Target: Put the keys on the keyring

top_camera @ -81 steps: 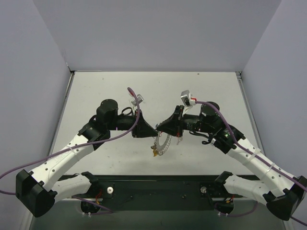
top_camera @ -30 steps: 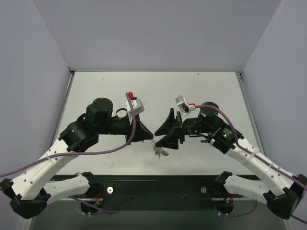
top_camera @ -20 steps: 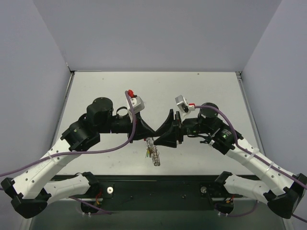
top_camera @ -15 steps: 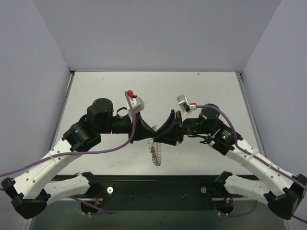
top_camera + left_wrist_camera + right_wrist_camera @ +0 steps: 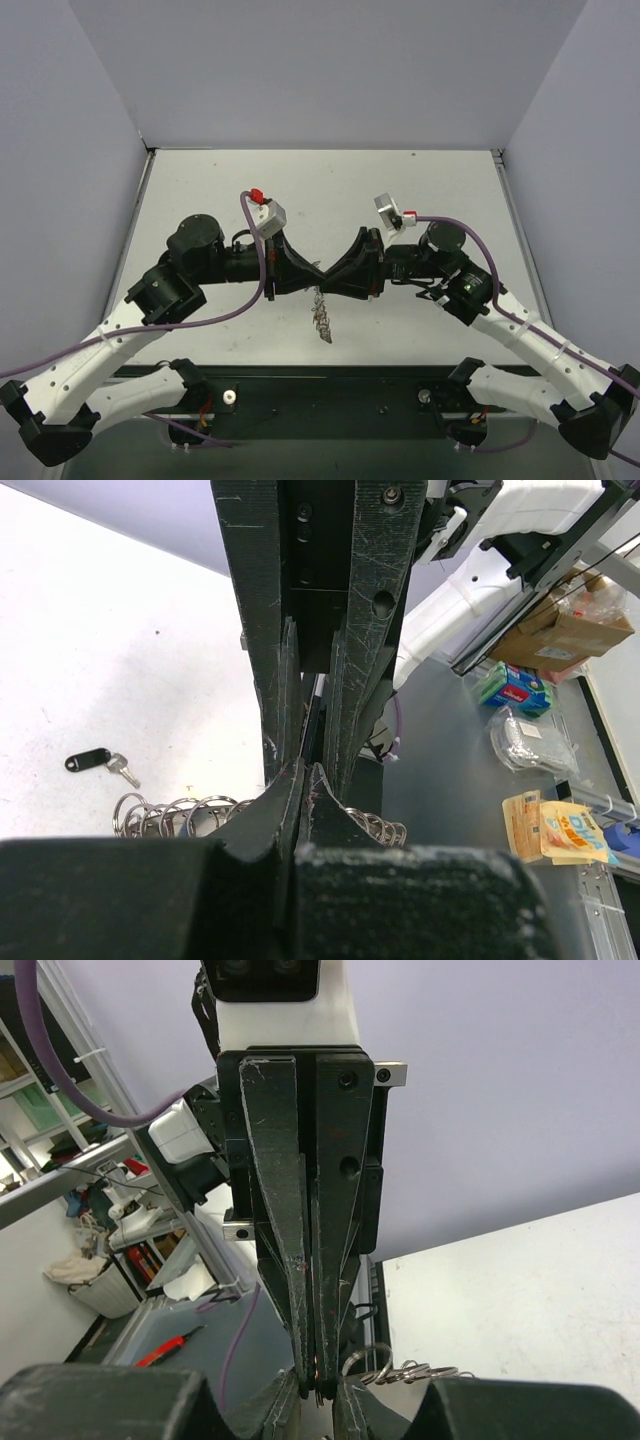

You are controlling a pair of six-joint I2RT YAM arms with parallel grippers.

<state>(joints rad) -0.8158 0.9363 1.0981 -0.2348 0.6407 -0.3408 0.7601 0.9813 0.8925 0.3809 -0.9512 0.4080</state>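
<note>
Right gripper (image 5: 334, 280) has closed in on left gripper (image 5: 312, 272) at centre, jaws nearly together; can't tell if gripping. Left jaws clamped on keyring (image 5: 321, 318), which hangs just below. Keep left steady; right should pinch w/o twisting.

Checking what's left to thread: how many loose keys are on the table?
1: a dark-headed key lying on the table, apart from the ring, in the left wrist view. More may be hidden.
</note>
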